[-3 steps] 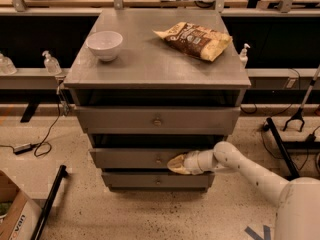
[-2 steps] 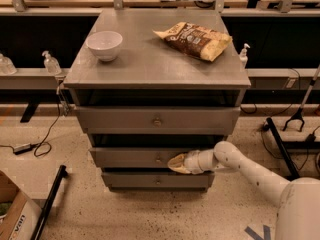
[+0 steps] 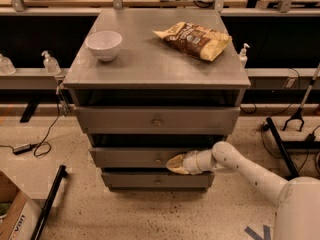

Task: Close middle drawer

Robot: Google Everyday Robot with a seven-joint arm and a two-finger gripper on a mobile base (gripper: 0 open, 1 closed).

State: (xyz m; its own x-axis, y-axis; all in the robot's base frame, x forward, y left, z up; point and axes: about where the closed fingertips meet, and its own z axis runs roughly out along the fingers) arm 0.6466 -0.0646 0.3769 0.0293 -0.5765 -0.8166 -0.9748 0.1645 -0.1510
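The grey cabinet (image 3: 155, 74) has three drawers. The middle drawer (image 3: 130, 157) is a shallow grey front with a small round knob (image 3: 158, 159); it sits slightly out, with a dark gap above it. My gripper (image 3: 174, 164) reaches in from the right on a white arm (image 3: 240, 169), its tan tip resting against the middle drawer's front just right of the knob. The top drawer (image 3: 157, 120) juts out furthest. The bottom drawer (image 3: 157, 180) is the smallest front.
A white bowl (image 3: 104, 44) and a chip bag (image 3: 195, 39) lie on the cabinet top. A cardboard box (image 3: 12, 216) and a black bar (image 3: 50, 204) lie on the floor at left. A black stand (image 3: 282, 144) is at right.
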